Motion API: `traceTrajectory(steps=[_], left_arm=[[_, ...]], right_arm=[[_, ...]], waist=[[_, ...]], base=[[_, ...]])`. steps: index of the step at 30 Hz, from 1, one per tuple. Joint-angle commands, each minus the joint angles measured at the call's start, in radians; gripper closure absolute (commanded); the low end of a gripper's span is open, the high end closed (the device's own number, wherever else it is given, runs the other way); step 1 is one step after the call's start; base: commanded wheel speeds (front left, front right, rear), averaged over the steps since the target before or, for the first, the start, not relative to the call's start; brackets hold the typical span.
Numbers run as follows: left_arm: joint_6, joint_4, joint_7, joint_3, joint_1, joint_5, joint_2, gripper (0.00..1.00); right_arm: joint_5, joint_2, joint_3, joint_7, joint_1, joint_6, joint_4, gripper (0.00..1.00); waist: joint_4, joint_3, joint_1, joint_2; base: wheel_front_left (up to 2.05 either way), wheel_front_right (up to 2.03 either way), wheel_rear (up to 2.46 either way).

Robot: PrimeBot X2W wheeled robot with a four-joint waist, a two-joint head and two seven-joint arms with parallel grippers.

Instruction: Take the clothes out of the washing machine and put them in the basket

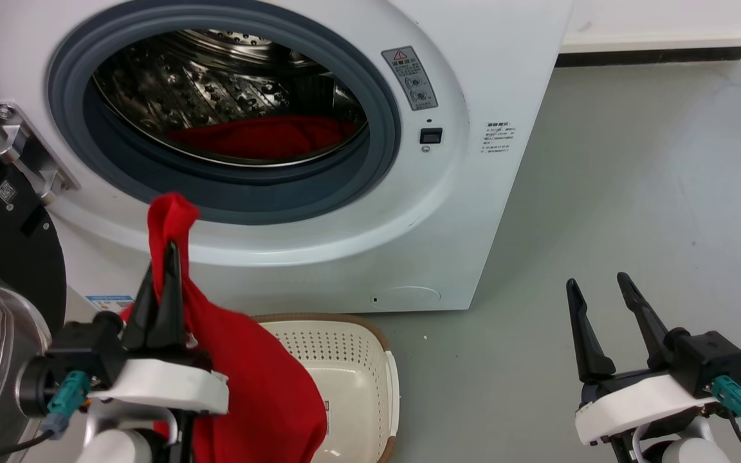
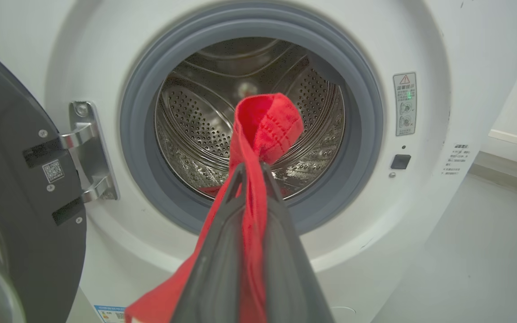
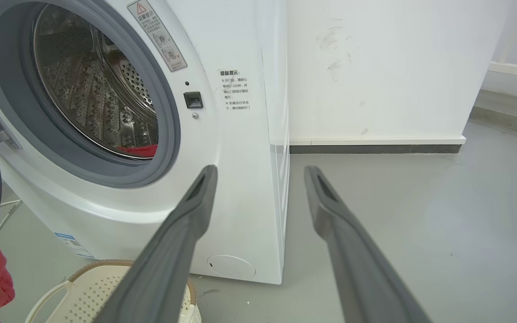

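Note:
My left gripper [image 1: 166, 254] is shut on a red garment [image 1: 248, 379] that hangs down over the left side of the cream basket [image 1: 345, 366]. A loop of the red garment [image 2: 265, 125] sticks up past the left gripper [image 2: 251, 167] in front of the open washing machine [image 2: 420, 45]. More red clothes [image 1: 267, 138] lie at the bottom of the steel drum of the washing machine [image 1: 473, 212]. My right gripper [image 1: 599, 286] stands open over the grey floor at the lower right. In the right wrist view the right gripper [image 3: 260, 170] holds nothing, and the basket [image 3: 92, 291] sits at the lower left.
The washer's black-rimmed door [image 1: 4, 257] is swung open at the left, beside my left arm. Grey floor [image 1: 634, 193] spreads to the right of the machine, up to a white wall with a dark skirting strip [image 1: 647, 56].

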Motion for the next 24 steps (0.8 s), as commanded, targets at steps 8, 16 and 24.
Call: traceTrajectory(steps=[8, 16, 24], left_arm=[[-0.039, 0.21, -0.046, -0.027, 0.002, -0.052, -0.066, 1.0], [-0.101, 0.456, -0.082, -0.017, -0.085, -0.073, -0.103, 1.0], [-0.174, 0.736, -0.093, -0.009, -0.198, -0.072, -0.111, 1.0]], right_arm=[[-0.005, 0.001, 0.025, 0.003, -0.041, -0.001, -0.015, 0.0], [0.008, 0.001, 0.048, -0.012, -0.092, -0.001, -0.013, 0.0], [0.024, 0.001, 0.085, -0.036, -0.143, -0.001, -0.019, 0.0]], waist=[[-0.023, 0.087, 0.0, 0.0], [-0.091, 0.188, 0.0, 0.0], [-0.181, 0.311, 0.0, 0.0]], base=[[0.0, 0.0, 0.0], [0.0, 0.0, 0.0], [0.0, 0.0, 0.0]])
